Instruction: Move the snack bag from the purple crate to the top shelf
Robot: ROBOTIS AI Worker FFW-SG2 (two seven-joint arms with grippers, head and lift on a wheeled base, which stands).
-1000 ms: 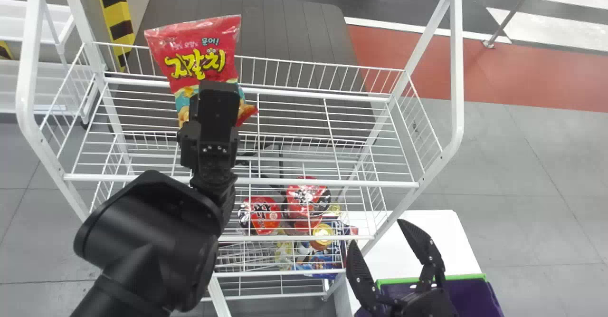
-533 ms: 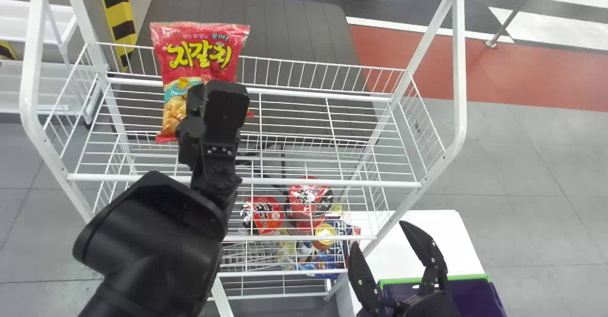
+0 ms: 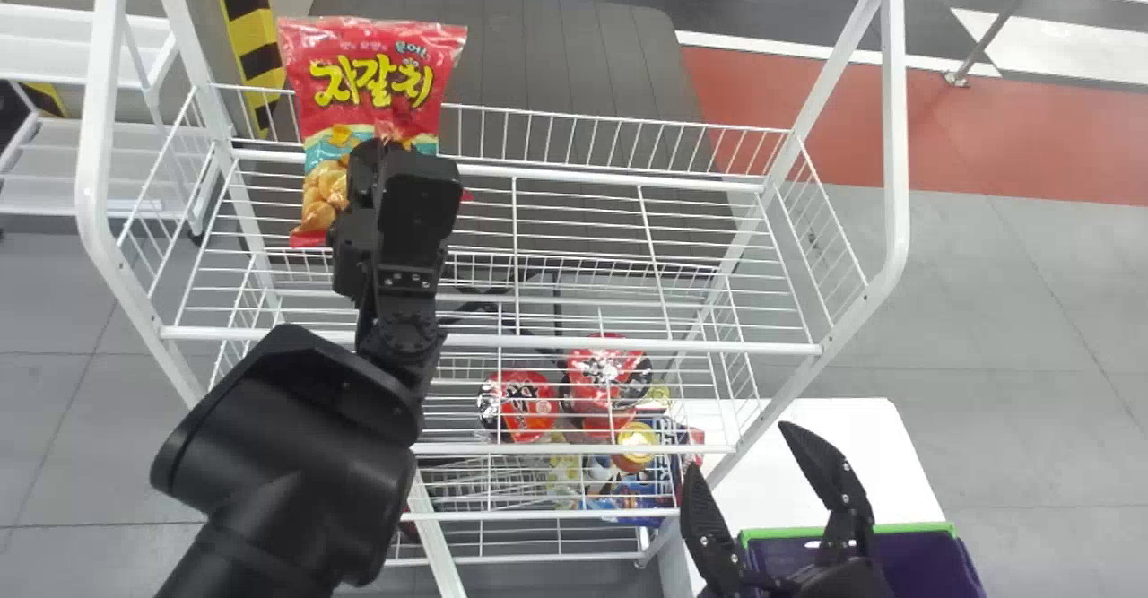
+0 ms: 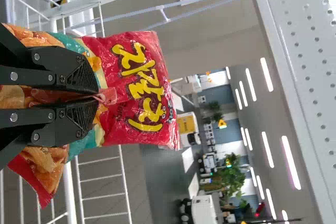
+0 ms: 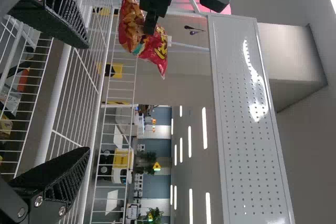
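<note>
- Red, teal and orange, the snack bag (image 3: 372,65) is up at the left part of the top shelf (image 3: 628,345), roughly upright, its printed face turned toward me.
- Black from end to end, my left arm (image 3: 287,455) comes in from the bottom edge, its thick forearm slanting up and to the right; past the bend, the slimmer wrist runs almost straight up the head view.
- Over the shelf's front rail, my left gripper (image 3: 381,143) points away from me and up at the bag.
- Its fingers are drawn together on a pinched fold of the front, around mid-height, so the bag's top reaches well past the tips and a lower corner pokes out beside them.
- Whether the bag's lower edge touches the shelf wires, I cannot tell.
- Down at the lower right, my right gripper (image 3: 737,445) is parked near the purple crate (image 3: 924,562), fingers spread wide with nothing between them.
- White table (image 3: 843,455) under that crate; red-wrapped packages (image 3: 518,405) sit on a lower shelf.
</note>
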